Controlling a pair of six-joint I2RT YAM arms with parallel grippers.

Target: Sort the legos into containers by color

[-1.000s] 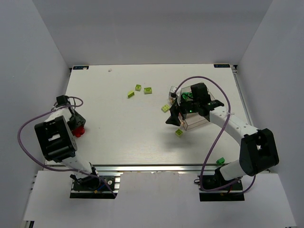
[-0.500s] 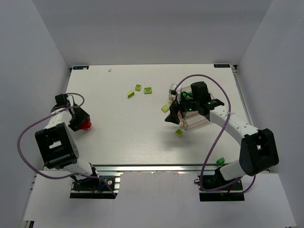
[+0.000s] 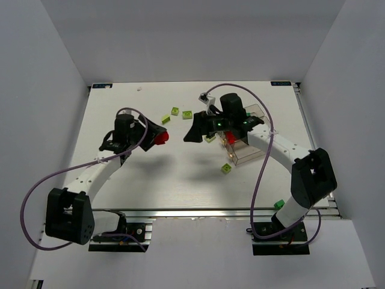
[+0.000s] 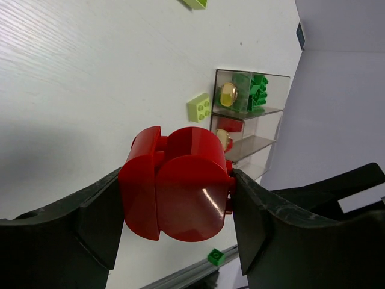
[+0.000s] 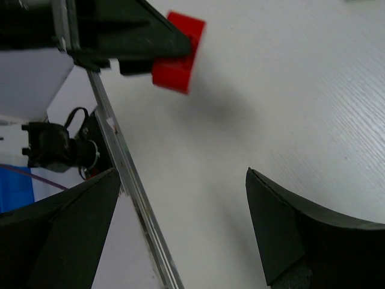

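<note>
The left pincer is clenching a red lego over the bench's middle. The right pincer is gaping empty between it and the containers, likely coming to take over the red lego.

We see a glossy red lego between the black fingers of the left tool; the right tool is black as well. The desk is white with fine grey grain. The containers are smoky clear and show green legos inside. A loose lime lego lies on the white. The cable is purple.
</note>
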